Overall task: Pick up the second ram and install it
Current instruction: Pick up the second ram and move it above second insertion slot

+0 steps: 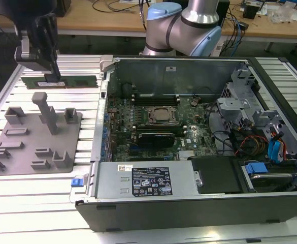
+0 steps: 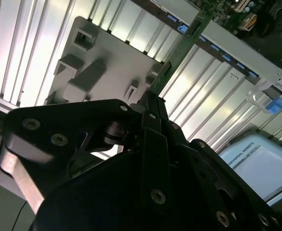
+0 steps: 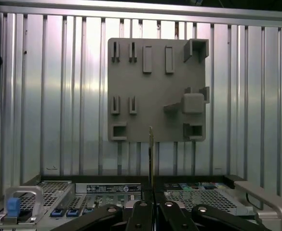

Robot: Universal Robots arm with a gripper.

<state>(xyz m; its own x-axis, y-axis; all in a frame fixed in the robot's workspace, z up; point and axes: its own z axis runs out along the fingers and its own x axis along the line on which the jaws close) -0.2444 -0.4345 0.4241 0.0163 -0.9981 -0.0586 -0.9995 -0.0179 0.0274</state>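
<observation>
Green and narrow, the second ram [image 1: 79, 81] is pinched on edge in the gripper [image 1: 53, 77], whose fingers press together on it toward the exterior view's left of its middle. I see it held in the air, higher than the grey fixture [image 1: 26, 147], over the slatted metal table [image 1: 36, 203], well clear of the slats. The fixture's tall post [image 1: 49, 114] stands well below it. Toward the exterior view's right sits the open computer case [image 1: 189, 213], its side wall [image 1: 101, 117] standing between the second ram and the black memory slots [image 1: 156, 97] on the motherboard [image 1: 133, 114]
</observation>
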